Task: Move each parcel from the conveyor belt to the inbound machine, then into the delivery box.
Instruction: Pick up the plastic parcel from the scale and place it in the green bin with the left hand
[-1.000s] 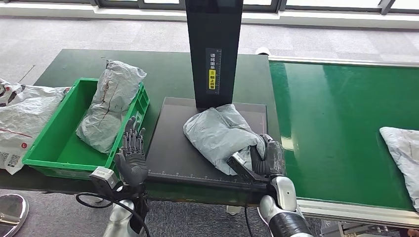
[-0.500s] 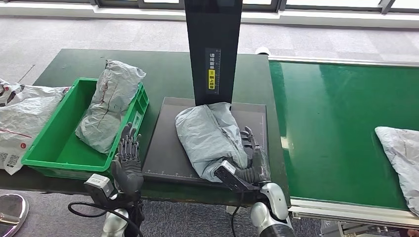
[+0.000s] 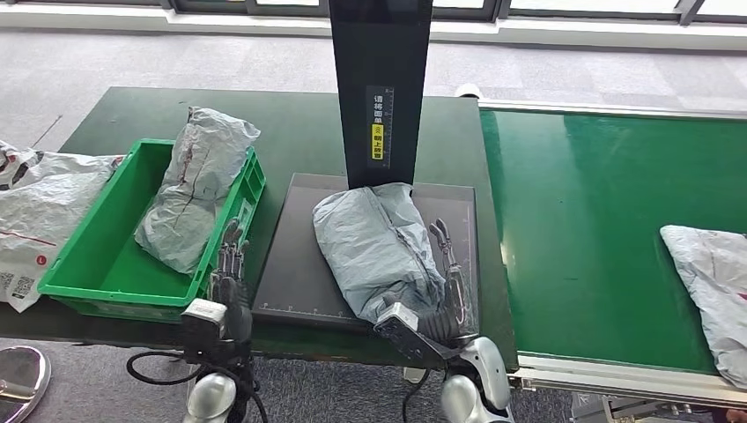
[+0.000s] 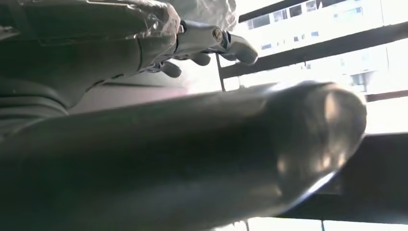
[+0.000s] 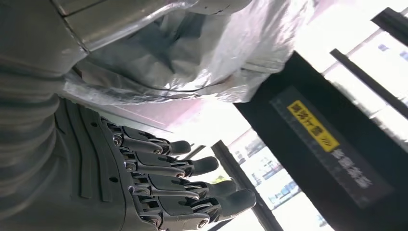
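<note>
The grey parcel (image 3: 379, 248) lies on the inbound machine's black platform (image 3: 299, 264), under the scanner column (image 3: 379, 88). The right hand (image 3: 447, 286), at the parcel's 4 o'clock, is spread and holds nothing. The left hand (image 3: 231, 278) is likewise open and empty. For transfer to the green delivery box (image 3: 88, 264) at 9 o'clock, the bag's bulk, not loose film, should be grasped.

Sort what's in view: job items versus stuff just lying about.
Job: grey parcel on the inbound machine; parcel on the conveyor belt; conveyor belt; green delivery box holding a parcel.
Lying about: white bags beside the box.
</note>
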